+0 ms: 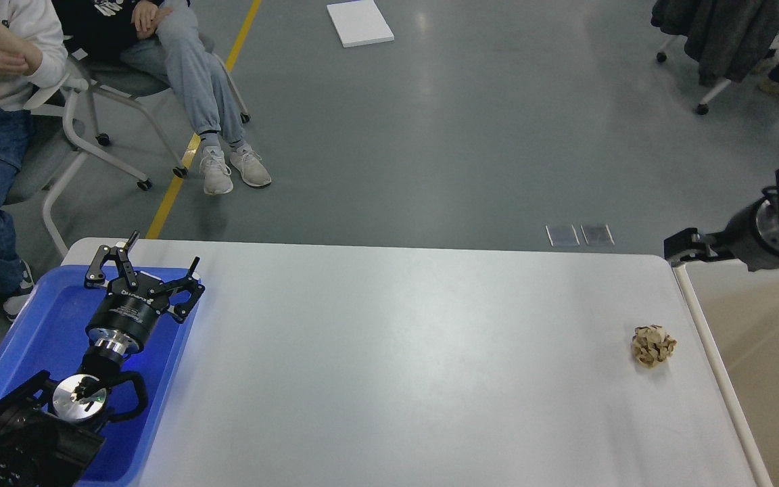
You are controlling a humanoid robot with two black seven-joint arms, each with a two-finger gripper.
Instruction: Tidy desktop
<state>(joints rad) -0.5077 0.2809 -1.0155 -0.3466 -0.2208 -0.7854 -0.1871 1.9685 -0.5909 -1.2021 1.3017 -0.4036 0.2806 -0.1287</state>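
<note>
Two black arms enter the head view, one from the lower left corner and one from the right edge. The left gripper (163,249) hangs over the blue tray (44,325) at the lower left of the frame, its two fingers spread wide with nothing between them. The right gripper (680,246) shows only as a small dark block at the right edge, above the beige bin (768,325); I cannot tell how its jaws stand.

The desktop (396,358) fills the lower middle of the frame, a pale grey-white slab with rounded corners, the tray overlapping its left end and the bin just beside its right end. One crumpled brown paper ball (653,345) rests on the desktop near its right edge (well apart from both grippers).

Beyond the table, the grey floor carries a yellow line (186,155) at upper left and a white board (360,23) at top centre. Two seated people occupy the upper left corner.
</note>
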